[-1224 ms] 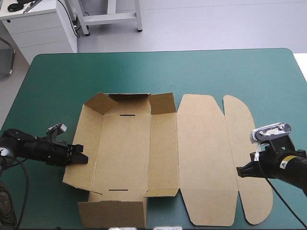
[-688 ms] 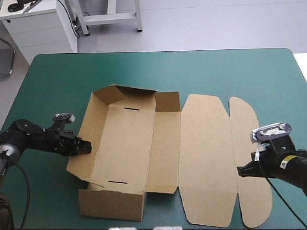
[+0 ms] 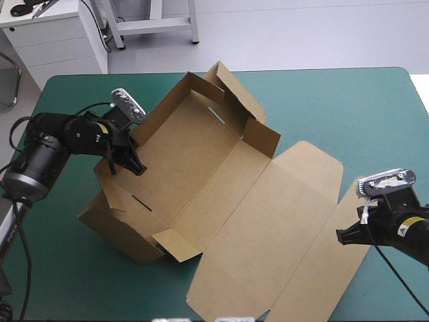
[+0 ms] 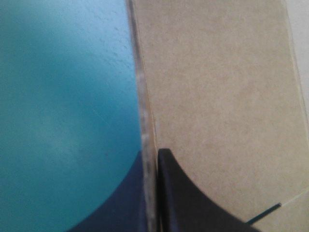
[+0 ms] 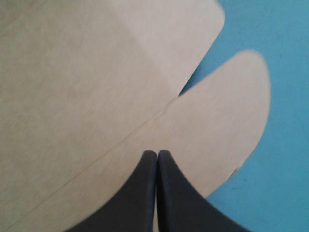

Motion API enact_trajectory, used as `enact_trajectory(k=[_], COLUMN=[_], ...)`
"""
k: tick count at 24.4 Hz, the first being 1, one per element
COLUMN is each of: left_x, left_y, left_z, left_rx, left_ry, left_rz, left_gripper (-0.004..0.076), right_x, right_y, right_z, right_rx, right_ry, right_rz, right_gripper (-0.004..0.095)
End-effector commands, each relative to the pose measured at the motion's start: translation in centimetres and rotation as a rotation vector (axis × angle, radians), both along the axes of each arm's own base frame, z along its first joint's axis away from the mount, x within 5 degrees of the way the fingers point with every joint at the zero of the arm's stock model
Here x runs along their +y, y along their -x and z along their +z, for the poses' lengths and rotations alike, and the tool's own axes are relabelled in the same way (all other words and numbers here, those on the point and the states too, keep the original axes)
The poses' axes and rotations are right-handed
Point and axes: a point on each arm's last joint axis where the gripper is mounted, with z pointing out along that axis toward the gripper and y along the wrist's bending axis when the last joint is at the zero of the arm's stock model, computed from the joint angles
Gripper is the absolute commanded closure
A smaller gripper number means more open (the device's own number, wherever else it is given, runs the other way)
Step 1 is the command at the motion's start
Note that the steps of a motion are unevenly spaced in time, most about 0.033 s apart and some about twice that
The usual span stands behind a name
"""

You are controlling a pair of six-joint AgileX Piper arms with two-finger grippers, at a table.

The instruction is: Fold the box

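The brown box (image 3: 194, 157) lies turned slantwise on the teal-green cover, its tray walls raised and its lid (image 3: 268, 221) flat toward the near right. My left gripper (image 3: 133, 163) is shut on the tray's left long wall; in the left wrist view the board's edge (image 4: 147, 96) runs between its fingers (image 4: 153, 152). My right gripper (image 3: 342, 236) is shut, its tip over the lid's rounded end flap (image 5: 222, 116) next to the crease with the lid panel (image 5: 82, 72). Whether it touches the board I cannot tell.
Teal-green cover (image 3: 348, 107) shows at the far right and along the left side (image 3: 53, 255). The lid's near corner (image 3: 201, 305) reaches close to the table's front edge. The tray's far end wall (image 3: 224, 84) stands near the far edge.
My left gripper has moved away from me and to the right, holding the tray's wall. The whole box has swung clockwise and the tray walls stand higher. The right gripper has stayed put.
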Motion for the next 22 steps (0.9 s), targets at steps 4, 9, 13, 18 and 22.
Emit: enact_trajectory(k=[4, 9, 13, 18, 22], left_x=[-3.2, -5.8, -7.7, -9.7, -11.8], left_y=[0.7, 1.3, 1.6, 1.6, 1.6], left_z=[3.2, 4.1, 5.2, 5.3, 3.6], left_rx=[-0.294, -0.456, -0.615, -0.720, -0.744], left_ry=[-0.107, -0.180, -0.180, -0.203, -0.263], left_rz=[-0.128, -0.227, -0.304, -0.383, -0.477], left_gripper=[0.0731, 0.0731, 0.0731, 0.0731, 0.0731], right_x=[-0.5, -0.6, -0.6, -0.5, -0.5], right_y=[0.8, 1.1, 1.1, 1.1, 1.1], right_z=[4.0, 4.8, 4.8, 4.8, 4.8], right_rx=[-0.210, -0.229, -0.223, -0.220, -0.220], right_ry=[-0.023, -0.036, -0.066, -0.082, -0.085], right_rz=[-0.046, -0.056, -0.081, -0.081, -0.082], right_gripper=[0.0928, 0.0928, 0.0928, 0.0928, 0.0928])
